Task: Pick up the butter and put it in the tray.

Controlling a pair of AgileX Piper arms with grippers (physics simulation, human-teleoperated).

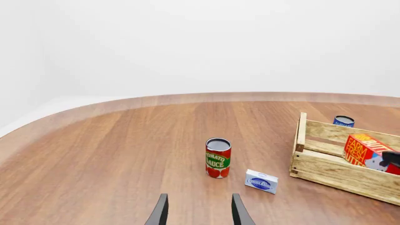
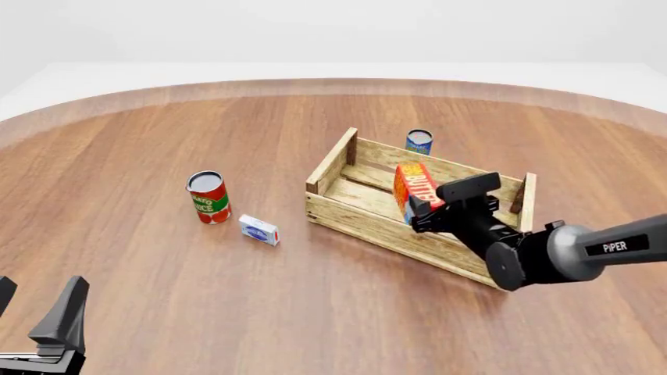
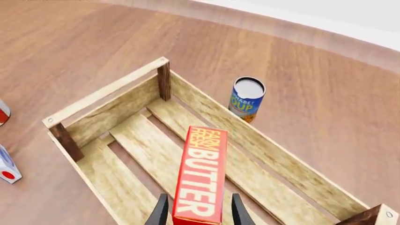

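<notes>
Presently, in my left wrist view, my left gripper (image 1: 198, 213) shows only two dark fingertips, spread apart with nothing between them, hanging over bare wooden table (image 1: 106, 154). Ahead stand a tomato sauce can (image 1: 218, 158) and, just beside it, a small white-and-blue box (image 1: 261, 181); there is open tabletop on every side of the pair. The tray (image 1: 325, 171) is cut off at the picture's edge, and the butter (image 1: 364, 149) inside it is partly masked by a dark piece of my other arm. Behind the tray's far wall only the top of a blue soup can (image 1: 343, 121) shows. In the front view, my left gripper (image 2: 37, 316) sits low at the near left corner, partly out of frame, well apart from everything. My right gripper (image 2: 429, 209) reaches over the tray's (image 2: 331, 162) near long wall; its fingers are hidden behind its own body, with the butter (image 2: 411, 185) inside the tray. The soup can (image 2: 419, 141) stands just outside the far wall; the sauce can (image 2: 208, 197) and box (image 2: 258, 230) lie left of the tray with clear table between. In my right wrist view, my right gripper (image 3: 198, 212) is open, its fingers on either side of the butter (image 3: 203, 173) without holding it, over the tray's (image 3: 103, 93) floor slats; whether the carton's far end touches them I cannot tell. The soup can (image 3: 248, 99) stands beside the wall outside.
</notes>
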